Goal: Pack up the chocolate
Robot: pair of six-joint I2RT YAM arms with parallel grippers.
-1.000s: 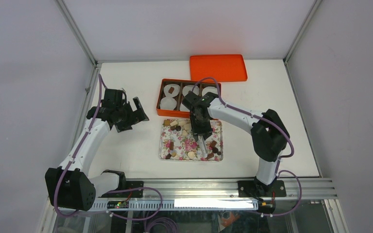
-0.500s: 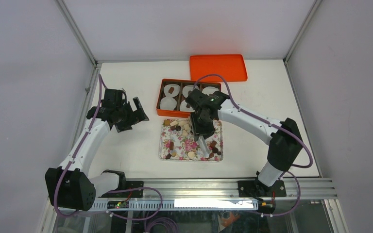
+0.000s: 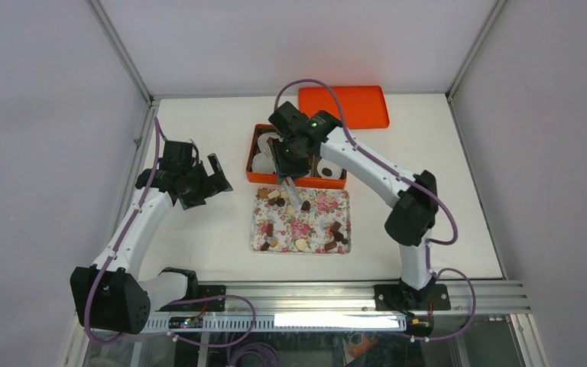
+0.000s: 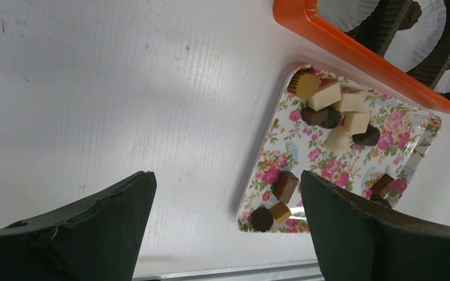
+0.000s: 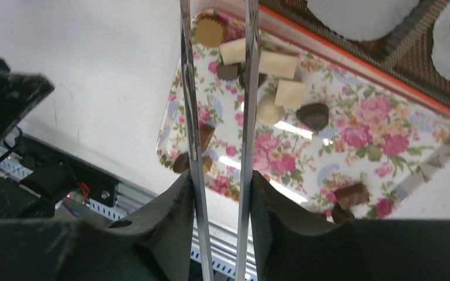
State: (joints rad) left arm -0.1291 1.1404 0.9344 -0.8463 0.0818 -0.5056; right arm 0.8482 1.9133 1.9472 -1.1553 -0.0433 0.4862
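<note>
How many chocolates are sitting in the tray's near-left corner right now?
3: brown block farthest in, dark round piece at the tray's near rim, tan piece beside it. None seems hidden.

Three cameras looking down on one table [image 3: 199, 222].
The top external view is looking down from high behind the arm bases. Each wrist camera is hovering close, peering past the left gripper [image 4: 225, 178] or right gripper [image 5: 217, 12]. All three are sharing the floral tray [image 3: 325, 200] of chocolate [image 3: 305, 206] and the orange box [image 3: 298, 181] rim.
</note>
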